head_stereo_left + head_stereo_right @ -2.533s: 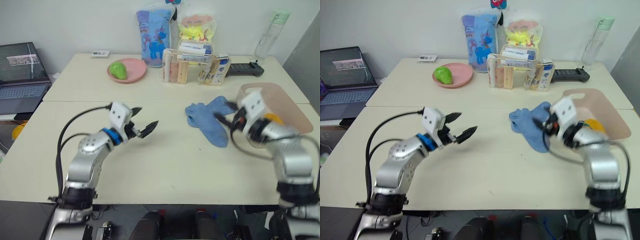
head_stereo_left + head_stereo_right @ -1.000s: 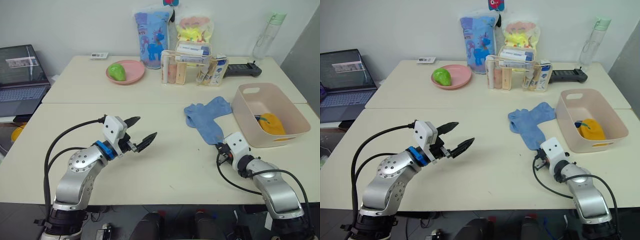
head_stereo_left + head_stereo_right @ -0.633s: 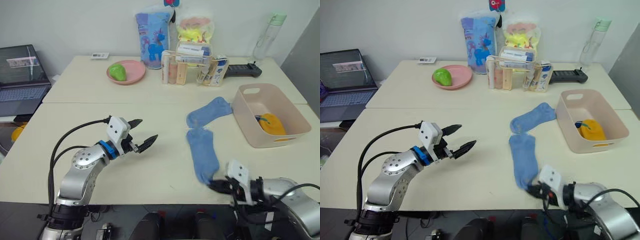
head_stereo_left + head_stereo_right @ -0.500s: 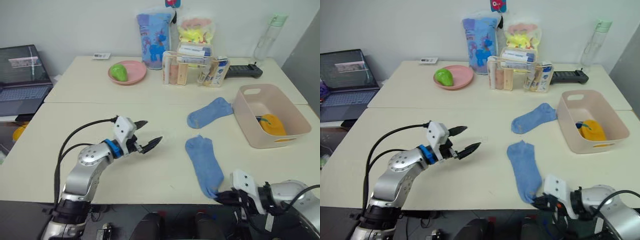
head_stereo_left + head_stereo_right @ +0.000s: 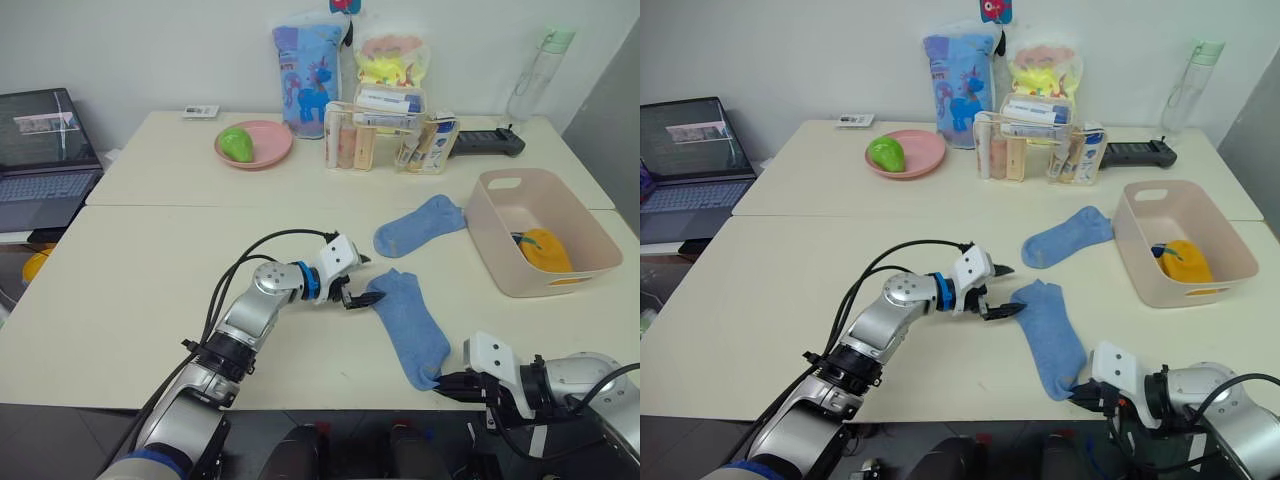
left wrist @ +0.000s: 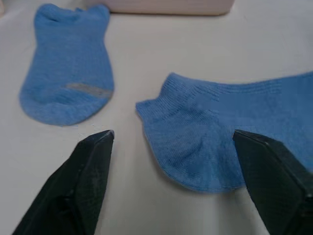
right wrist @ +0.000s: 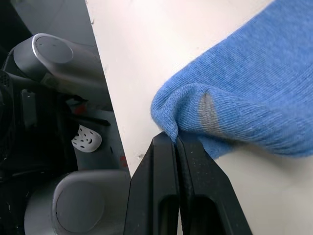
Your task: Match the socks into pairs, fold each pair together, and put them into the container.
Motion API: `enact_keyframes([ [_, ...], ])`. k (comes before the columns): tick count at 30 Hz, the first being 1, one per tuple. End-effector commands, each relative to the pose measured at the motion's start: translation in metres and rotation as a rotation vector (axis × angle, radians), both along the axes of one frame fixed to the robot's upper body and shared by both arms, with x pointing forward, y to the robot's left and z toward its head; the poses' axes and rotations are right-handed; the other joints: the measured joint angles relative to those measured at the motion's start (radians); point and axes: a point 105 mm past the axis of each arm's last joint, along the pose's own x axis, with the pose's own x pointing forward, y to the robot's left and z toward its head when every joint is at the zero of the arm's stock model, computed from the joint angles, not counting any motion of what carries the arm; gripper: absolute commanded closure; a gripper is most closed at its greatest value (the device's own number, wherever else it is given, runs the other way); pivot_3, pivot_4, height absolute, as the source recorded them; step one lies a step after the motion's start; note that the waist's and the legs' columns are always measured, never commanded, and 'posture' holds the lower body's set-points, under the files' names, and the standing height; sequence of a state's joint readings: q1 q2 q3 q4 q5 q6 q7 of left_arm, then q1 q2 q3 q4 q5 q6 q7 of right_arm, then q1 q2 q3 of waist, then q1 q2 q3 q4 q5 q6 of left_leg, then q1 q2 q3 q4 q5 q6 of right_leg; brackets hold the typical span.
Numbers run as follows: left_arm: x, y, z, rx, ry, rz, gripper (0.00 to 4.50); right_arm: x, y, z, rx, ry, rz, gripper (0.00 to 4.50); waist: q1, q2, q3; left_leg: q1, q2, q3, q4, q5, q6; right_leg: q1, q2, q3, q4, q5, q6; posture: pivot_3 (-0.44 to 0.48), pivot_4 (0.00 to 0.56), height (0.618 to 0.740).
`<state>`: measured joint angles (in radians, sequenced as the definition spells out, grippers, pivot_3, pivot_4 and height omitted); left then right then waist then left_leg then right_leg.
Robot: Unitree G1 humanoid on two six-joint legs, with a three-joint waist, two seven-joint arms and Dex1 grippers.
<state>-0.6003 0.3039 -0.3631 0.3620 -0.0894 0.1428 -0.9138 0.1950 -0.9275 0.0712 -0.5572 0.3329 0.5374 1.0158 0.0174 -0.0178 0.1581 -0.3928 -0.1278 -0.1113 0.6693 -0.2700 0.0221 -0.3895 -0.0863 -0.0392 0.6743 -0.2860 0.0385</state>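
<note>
So the right gripper (image 7: 174, 142) is pinching the toe end of one light blue knit ankle sock (image 5: 410, 320), fingers pressed tight together on a little fold of fabric right at the near edge of the cream table (image 5: 150, 260). That sock is lying flat and stretched out, running from the table edge up toward the middle. The left gripper (image 5: 359, 278) is reaching across to the sock's other end, the cuff, with its two black fingers spread wide; one fingertip is sitting right by the cuff edge, the other is off the fabric, and nothing is caught between them.

The second light blue sock (image 5: 418, 224) is lying flat a bit farther back, apart from the first one and just beside the pale pink rectangular plastic tub (image 5: 590, 283). Inside the tub there's a mustard yellow bundle (image 5: 545, 248) resting on the bottom.

Further back a round pink plate (image 5: 262, 154) is holding a green fruit (image 5: 235, 141), next to a clear organiser of bottles (image 5: 390, 135).
</note>
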Motion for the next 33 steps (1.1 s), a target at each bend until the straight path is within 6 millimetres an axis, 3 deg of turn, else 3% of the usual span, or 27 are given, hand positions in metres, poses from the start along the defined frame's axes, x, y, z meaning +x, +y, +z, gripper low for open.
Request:
enact_keyframes([
  [1, 0.003, -0.005, 0.001, 0.01, -0.023, -0.021, 1.79, -0.001, 0.007, 0.008, 0.023, -0.034, 0.006, 4.5, 0.003, 0.0, 0.0, 0.0, 0.0, 0.0, 0.001, 0.0, 0.0, 0.0, 0.0, 0.0, 0.0, 0.0, 0.0, 0.0, 0.15, 0.74],
  [9, 0.001, -0.005, -0.001, -0.016, -0.006, -0.03, 4.4, 0.0, 0.008, 0.011, 0.029, -0.041, -0.006, 4.5, 0.007, 0.0, 0.0, -0.001, 0.0, 0.0, 0.002, 0.0, 0.0, 0.0, 0.0, 0.0, 0.0, 0.0, 0.0, 0.0, 0.15, 0.74],
  [17, 0.001, 0.0, 0.006, -0.068, -0.013, 0.009, 4.47, 0.023, -0.001, 0.017, 0.026, -0.12, -0.071, 4.5, 0.006, 0.0, 0.0, -0.001, 0.0, -0.001, 0.002, 0.0, 0.0, 0.0, 0.0, 0.0, 0.0, 0.0, 0.0, 0.0, 0.15, 0.74],
  [20, -0.004, 0.025, 0.019, -0.166, -0.004, 0.11, 4.47, 0.068, -0.012, 0.032, 0.008, -0.328, -0.221, 4.5, -0.002, 0.0, 0.0, 0.0, 0.0, 0.0, 0.002, 0.0, 0.0, 0.0, 0.0, 0.001, 0.001, 0.0, 0.0, 0.0, 0.15, 0.74],
  [22, -0.018, 0.045, 0.027, -0.234, 0.012, 0.15, 4.47, 0.095, -0.012, 0.043, 0.045, -0.434, -0.333, 4.5, -0.012, 0.0, 0.0, 0.0, 0.0, 0.0, 0.002, 0.0, 0.0, -0.001, 0.0, 0.001, 0.002, 0.0, 0.0, 0.0, 0.15, 0.74],
  [25, -0.037, 0.069, 0.036, -0.28, 0.038, 0.22, 4.47, 0.118, -0.007, 0.045, 0.016, -0.522, -0.389, 4.5, -0.023, 0.0, 0.0, 0.001, 0.001, 0.001, -0.001, 0.0, -0.001, -0.003, 0.0, 0.003, 0.004, -0.001, -0.001, 0.0, 0.15, 0.74],
  [30, -0.063, 0.08, 0.042, -0.321, 0.086, 0.292, 4.47, 0.137, 0.017, 0.039, 0.034, -0.53, -0.368, 4.5, -0.005, 0.001, 0.0, 0.001, 0.0, 0.001, -0.003, 0.001, -0.002, -0.003, 0.0, 0.003, 0.003, -0.001, -0.001, 0.0, 0.15, 0.74],
  [33, -0.085, 0.078, 0.043, -0.379, 0.092, 0.377, 4.47, 0.161, 0.053, 0.042, 0.086, -0.556, -0.337, 4.5, -0.011, 0.001, 0.0, 0.001, -0.001, 0.001, -0.002, 0.001, -0.001, -0.002, 0.0, 0.004, 0.003, -0.001, -0.001, 0.0, 0.15, 0.74],
])
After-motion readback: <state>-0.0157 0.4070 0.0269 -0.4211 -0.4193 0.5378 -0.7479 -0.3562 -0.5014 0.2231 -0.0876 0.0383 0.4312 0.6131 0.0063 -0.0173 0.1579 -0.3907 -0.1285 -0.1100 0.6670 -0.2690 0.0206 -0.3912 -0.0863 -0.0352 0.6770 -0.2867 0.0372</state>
